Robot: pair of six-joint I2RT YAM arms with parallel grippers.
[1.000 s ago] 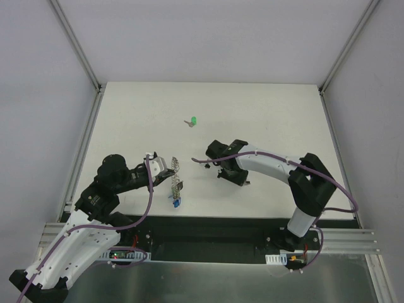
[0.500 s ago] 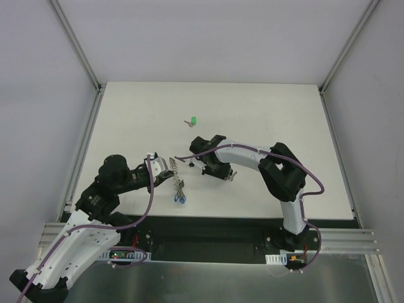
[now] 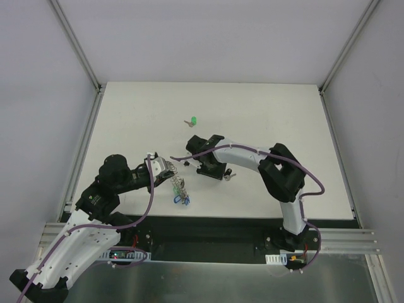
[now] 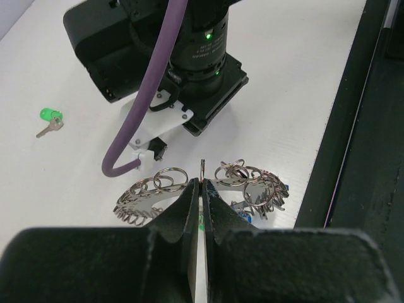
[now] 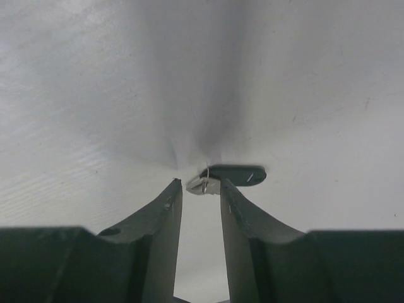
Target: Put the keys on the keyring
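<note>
Over the last second your right arm has swung in from the right side of the counter [image 3: 265,107] toward the keyring [image 4: 148,196]. Its fingers [image 5: 167,208] were closed and now stand a narrow gap apart. The right gripper [image 5: 197,189] is low over the counter, with the black key [image 5: 237,173] lying flat just past its tips, its metal end at the mouth of the gap and not pinched. Your left gripper [image 4: 200,186] has stayed clamped on the keyring's rim, holding it above the counter, a blue key [image 3: 182,199] hanging from it. The green key [image 3: 193,120] lies apart, untouched. The black key looks ready for a fresh grasp, so it still has to be threaded on.
</note>
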